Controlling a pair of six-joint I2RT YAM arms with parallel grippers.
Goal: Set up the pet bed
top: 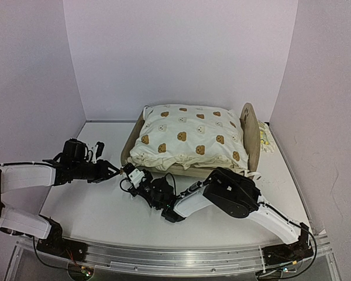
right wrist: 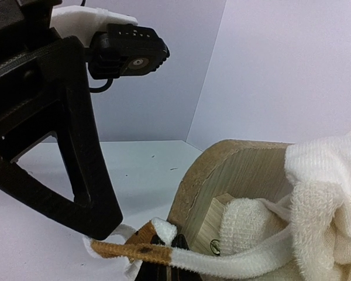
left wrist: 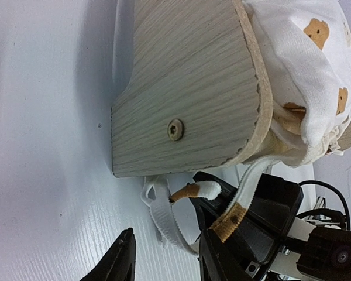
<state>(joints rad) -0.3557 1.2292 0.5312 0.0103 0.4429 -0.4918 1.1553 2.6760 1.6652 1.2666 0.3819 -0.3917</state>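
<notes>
So we've got the pet bed (top: 250, 134) sitting toward the far middle of the tabletop (top: 93, 205), with the bear-print cushion (top: 190, 137) piled on top of it. Both arms are crowded at its near-left corner. The right gripper (top: 128, 171) has its jaws pinching a white strap (right wrist: 240, 257) with a tan end that hangs off the bed by the end board. The left gripper (top: 112, 171) is right beside it with its jaws spread, one finger touching the strap's tan tip.

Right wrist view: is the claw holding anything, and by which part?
Yes. The right claw pinches the white strap just behind its brown tip, beside the pet bed.
</notes>
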